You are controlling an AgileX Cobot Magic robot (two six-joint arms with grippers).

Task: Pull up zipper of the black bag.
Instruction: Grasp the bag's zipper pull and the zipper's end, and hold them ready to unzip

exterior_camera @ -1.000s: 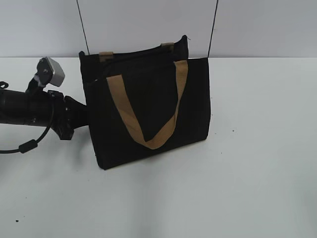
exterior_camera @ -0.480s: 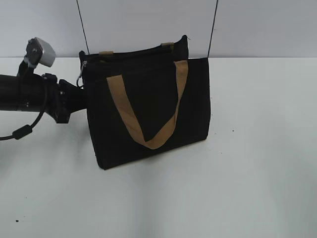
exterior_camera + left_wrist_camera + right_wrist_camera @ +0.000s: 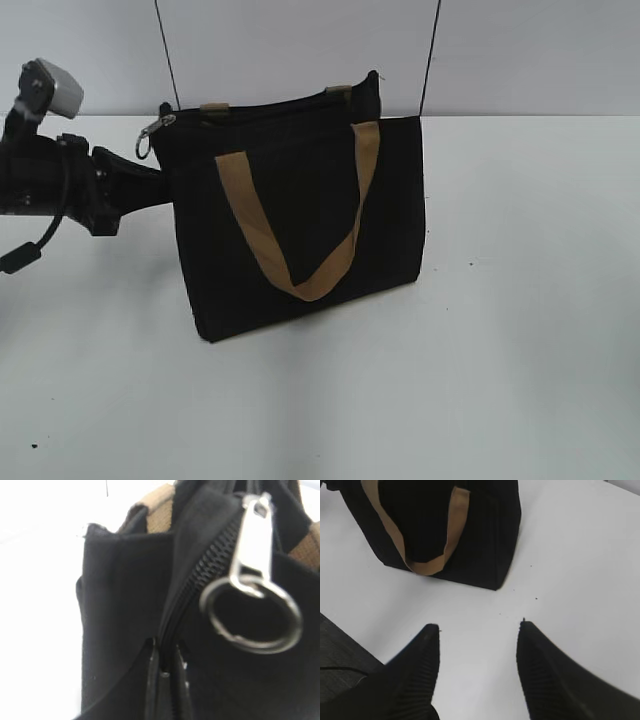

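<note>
The black bag [image 3: 300,200] stands upright on the white table, its tan handle [image 3: 262,235] hanging down the front. The zipper [image 3: 205,565] runs along its top edge. Its silvery pull tab [image 3: 256,535] with a ring sticks out at the bag's top left corner [image 3: 150,133]. My left gripper [image 3: 160,178] is at the bag's upper left end, its jaws [image 3: 166,650] shut on the bag's edge at the zipper line, just below the ring. My right gripper [image 3: 480,626] is open and empty above the table, in front of the bag [image 3: 485,525]. It does not show in the exterior view.
The white table [image 3: 480,380] extends in front and to the right of the bag. Two thin black cables [image 3: 168,60] [image 3: 432,50] run up the wall behind it. A dark surface [image 3: 335,655] shows at the lower left of the right wrist view.
My left arm has risen from the middle of the bag's left side to its top left corner. The pull tab's ring has come into view there, and the bag's left side is lifted slightly.
</note>
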